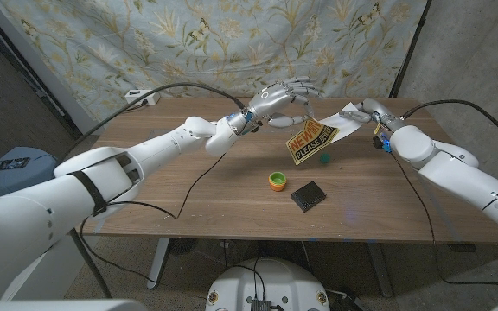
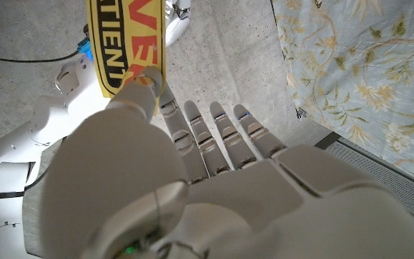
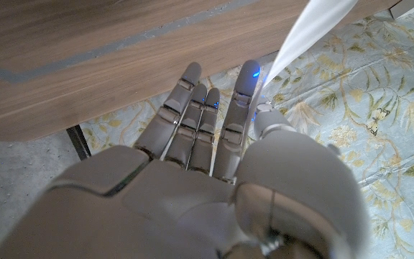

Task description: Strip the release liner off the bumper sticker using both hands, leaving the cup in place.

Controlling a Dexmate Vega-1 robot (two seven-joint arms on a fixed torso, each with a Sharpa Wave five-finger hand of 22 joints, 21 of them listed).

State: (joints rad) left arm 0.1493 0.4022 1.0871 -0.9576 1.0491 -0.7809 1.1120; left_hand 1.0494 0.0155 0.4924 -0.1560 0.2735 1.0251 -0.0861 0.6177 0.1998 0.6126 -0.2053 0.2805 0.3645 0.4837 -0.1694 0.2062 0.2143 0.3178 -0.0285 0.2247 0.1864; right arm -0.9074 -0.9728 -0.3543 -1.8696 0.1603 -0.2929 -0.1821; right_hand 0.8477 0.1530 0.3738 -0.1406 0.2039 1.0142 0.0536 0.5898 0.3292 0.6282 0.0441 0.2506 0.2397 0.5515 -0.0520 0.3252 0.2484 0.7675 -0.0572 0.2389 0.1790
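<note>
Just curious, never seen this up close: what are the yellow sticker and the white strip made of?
Yellow-and-black bumper sticker: probably printed vinyl or paper, bending as it hangs. White release liner: thin, smooth paper-like sheet, seemingly glossy. Left hand and right hand hold them.

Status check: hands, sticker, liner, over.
Left hand pinches bumper sticker, aloft. Right hand holds white liner, partly peeled. Cup on table, clear below.

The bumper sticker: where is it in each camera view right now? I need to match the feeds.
Head view: bumper sticker held above the table, between the left hand and right hand.
Left wrist view: its yellow strip is pinched by the left hand's fingers.
Right wrist view: a white strip, seemingly the liner, runs from the right hand's fingers.
Shared landmark: floral curtain.
</note>
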